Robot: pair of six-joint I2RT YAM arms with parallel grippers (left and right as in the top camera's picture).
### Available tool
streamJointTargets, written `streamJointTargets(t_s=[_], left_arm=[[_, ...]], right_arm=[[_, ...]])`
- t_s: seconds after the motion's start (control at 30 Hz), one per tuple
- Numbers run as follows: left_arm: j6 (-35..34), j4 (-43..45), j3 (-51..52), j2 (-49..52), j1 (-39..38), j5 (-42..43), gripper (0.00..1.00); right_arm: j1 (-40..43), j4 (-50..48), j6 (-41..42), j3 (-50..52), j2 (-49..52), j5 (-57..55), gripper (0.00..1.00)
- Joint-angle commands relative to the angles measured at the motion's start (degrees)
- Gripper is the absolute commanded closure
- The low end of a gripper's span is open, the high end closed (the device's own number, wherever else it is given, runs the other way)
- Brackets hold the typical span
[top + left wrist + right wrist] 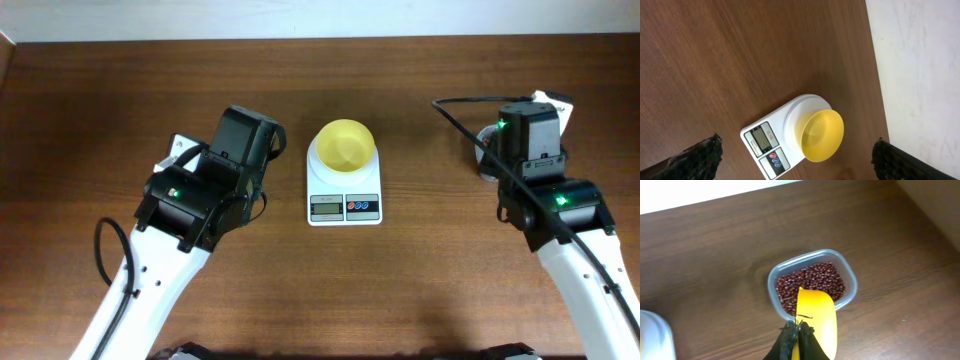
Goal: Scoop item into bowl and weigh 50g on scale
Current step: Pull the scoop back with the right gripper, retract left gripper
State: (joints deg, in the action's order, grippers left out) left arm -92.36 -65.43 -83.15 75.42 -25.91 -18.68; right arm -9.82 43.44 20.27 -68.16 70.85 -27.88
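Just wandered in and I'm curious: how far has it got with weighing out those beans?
Done: the bowl sits empty on the scale. In hand: the right hand grips the yellow scoop over the tub of beans. To do: scooping, pouring and reaching the weight.

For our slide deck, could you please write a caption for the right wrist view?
Right gripper, shut on a small yellow scoop, holds it over a clear tub of reddish-brown beans.

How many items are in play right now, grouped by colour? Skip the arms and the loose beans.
Yellow: 2 (bowl, scoop)
White: 1 (scale)
Clear: 1 (tub)
Total: 4
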Motion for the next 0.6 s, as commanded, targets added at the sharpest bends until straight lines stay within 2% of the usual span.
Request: streamJointTargets(t_s=[0.0,0.07,0.1,0.13,0.2,0.27,0.3,0.33,0.4,0.57], left_arm=[[3.85,-0.26,-0.46,-0.02,0.20,-3.72,0.03],[8.55,0.17,-0.46,0.24,0.20,-5.62,0.02],[13.33,1.07,-0.46,0.57,0.20,-5.57,0.09],[17.14,1.86,-0.46,0.83,0.17,-5.05,0.27],[24.65,4.44,-0.46,1.88,0.17,-0.52,0.56],[28.15,6.73,-0.46,3.26,0.17,4.96,0.69],[28.22,7.58,-0.46,4.55,0.15,8.39,0.90],[28.20,7.89,-0.46,5.25,0.13,9.49,1.00],[28.22,7.89,-0.46,8.13,-0.07,11.93,1.00],[28.20,7.96,-0.46,13.70,-4.87,11.80,1.00]], right_arm=[[0.15,0.94,-0.55,-1.20,-0.76,-2.58,0.96],[0.15,0.96,-0.55,-1.20,-0.76,-2.56,0.96],[0.15,0.87,-0.50,-1.20,-0.76,-2.23,0.96],[0.15,0.66,-0.35,-1.20,-0.76,-1.53,0.96],[0.15,-0.79,-0.35,-1.20,-0.74,0.63,0.96],[0.15,-1.68,-0.33,-1.18,-0.74,1.86,0.96],[0.15,-1.75,-0.35,-1.18,-0.74,2.21,0.96],[0.15,-1.70,-0.33,-1.18,-0.74,2.21,0.96],[0.15,-1.73,-0.26,-1.18,-0.74,3.04,0.96],[0.15,-3.69,0.11,-1.18,-0.74,9.29,0.96]])
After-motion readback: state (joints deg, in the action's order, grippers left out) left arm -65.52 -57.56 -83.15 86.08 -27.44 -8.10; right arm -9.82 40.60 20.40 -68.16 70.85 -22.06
